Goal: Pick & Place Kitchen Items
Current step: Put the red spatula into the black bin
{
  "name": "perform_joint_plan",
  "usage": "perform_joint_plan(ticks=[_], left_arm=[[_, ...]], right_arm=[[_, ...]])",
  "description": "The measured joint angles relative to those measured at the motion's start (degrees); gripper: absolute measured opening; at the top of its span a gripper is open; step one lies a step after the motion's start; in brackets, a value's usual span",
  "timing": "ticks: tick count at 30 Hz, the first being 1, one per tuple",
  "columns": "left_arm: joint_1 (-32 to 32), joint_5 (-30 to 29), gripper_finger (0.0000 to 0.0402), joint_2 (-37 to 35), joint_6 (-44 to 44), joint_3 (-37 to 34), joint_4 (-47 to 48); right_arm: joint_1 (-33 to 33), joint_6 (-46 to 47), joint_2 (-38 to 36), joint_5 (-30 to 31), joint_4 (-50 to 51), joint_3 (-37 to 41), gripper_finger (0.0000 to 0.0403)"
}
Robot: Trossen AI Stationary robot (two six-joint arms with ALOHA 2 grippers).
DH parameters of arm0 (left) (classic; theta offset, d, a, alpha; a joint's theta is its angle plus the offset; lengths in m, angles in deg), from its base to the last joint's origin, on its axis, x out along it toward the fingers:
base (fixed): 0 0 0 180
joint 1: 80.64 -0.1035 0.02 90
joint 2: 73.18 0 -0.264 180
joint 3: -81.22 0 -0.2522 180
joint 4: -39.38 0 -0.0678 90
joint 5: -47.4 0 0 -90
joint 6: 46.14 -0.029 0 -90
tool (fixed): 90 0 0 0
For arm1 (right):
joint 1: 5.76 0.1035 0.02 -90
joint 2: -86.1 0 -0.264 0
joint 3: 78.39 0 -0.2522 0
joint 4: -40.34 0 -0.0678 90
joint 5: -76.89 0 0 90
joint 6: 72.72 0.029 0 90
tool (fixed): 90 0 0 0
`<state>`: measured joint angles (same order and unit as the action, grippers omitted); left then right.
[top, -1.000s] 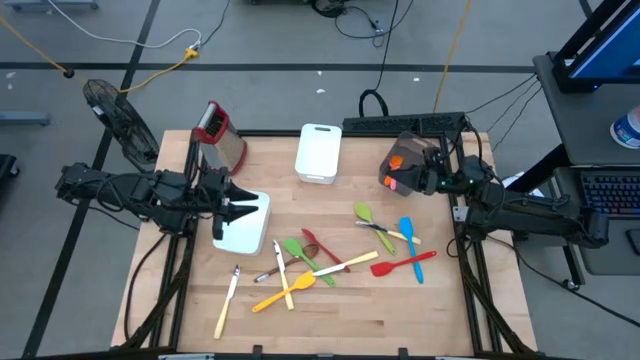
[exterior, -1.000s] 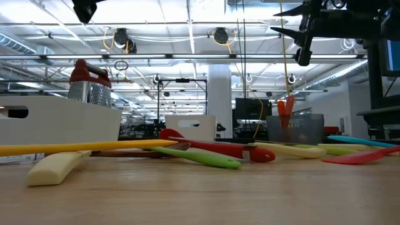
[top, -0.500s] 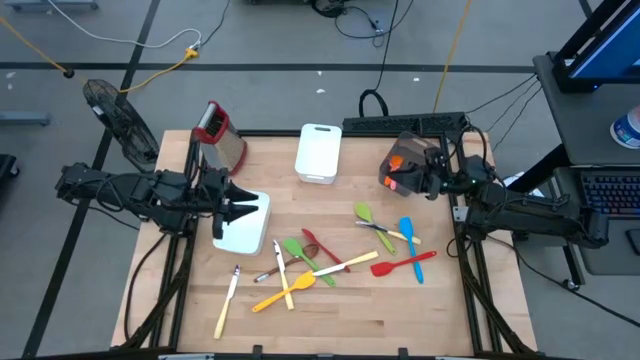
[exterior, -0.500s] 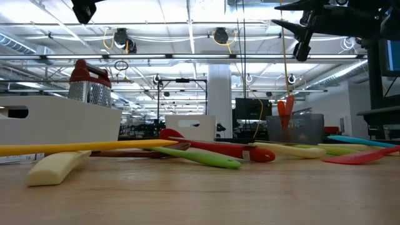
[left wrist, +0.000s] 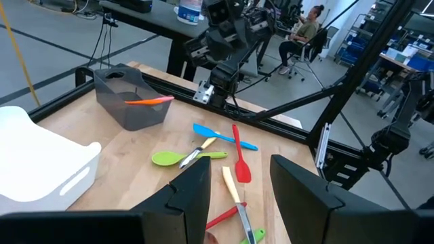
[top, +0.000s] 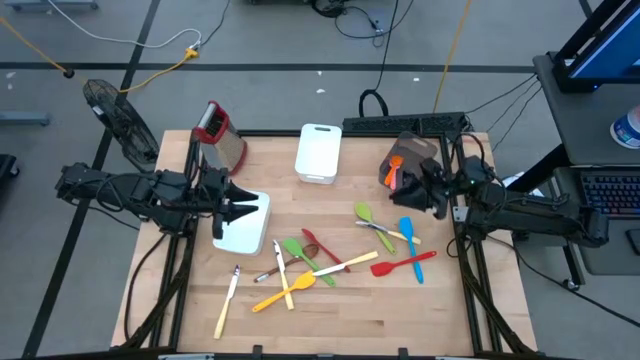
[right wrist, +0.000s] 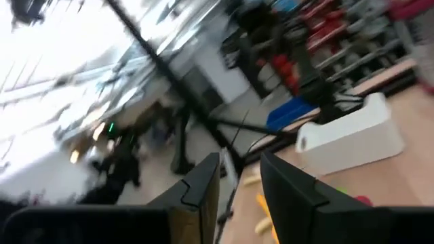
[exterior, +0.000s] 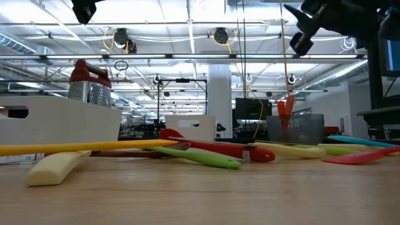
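Observation:
Several kitchen items lie loose on the wooden table: a green spoon (top: 362, 212), a blue spatula (top: 406, 230), a red spatula (top: 404, 267), a cream knife (top: 346, 264) and a yellow-orange spatula (top: 227, 304). An orange utensil (left wrist: 149, 100) lies in the grey bin (top: 402, 160). My right gripper (top: 414, 189) hovers high beside that bin, open and holding nothing (right wrist: 237, 186). My left gripper (top: 245, 205) hangs open over a white bin (top: 243, 228), nothing between its fingers (left wrist: 237, 203).
A second white bin (top: 318, 152) stands at the far middle. A metal box grater with a red top (top: 220, 135) stands at the far left. A power strip (top: 400, 124) lies along the far edge. A person sits beyond the table (left wrist: 305, 30).
My right gripper has rolled and swung at the wrist, its fingers tipping upward and coming off the grey bin toward the table's near side, so more of the bin and the orange utensil shows. The hand itself stays at the same height.

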<state>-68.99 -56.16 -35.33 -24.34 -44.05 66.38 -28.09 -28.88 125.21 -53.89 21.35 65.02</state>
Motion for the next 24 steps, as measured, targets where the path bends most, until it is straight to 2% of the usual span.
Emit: perform_joint_plan(ticks=[6, 12, 20, 24], left_arm=[[0.0, 0.1, 0.0157, 0.0, 0.2, 0.0, 0.0], [0.0, 0.2, 0.0157, 0.0, -1.8, 0.0, 0.2], [0.0, 0.3, 0.0157, 0.0, -5.1, 0.0, 0.2], [0.0, 5.3, 0.0157, 0.0, -5.3, 0.0, 0.2]], right_arm=[[2.1, -7.4, 0.0, -1.3, 3.1, 0.0, 0.0107], [6.3, -14.0, 0.0, -1.8, 8.9, 0.0, 0.0132], [12.0, -18.7, 0.0, -0.4, 9.5, -2.2, 0.0162], [14.3, -21.5, 0.0, 3.4, 13.1, -6.1, 0.0169]])
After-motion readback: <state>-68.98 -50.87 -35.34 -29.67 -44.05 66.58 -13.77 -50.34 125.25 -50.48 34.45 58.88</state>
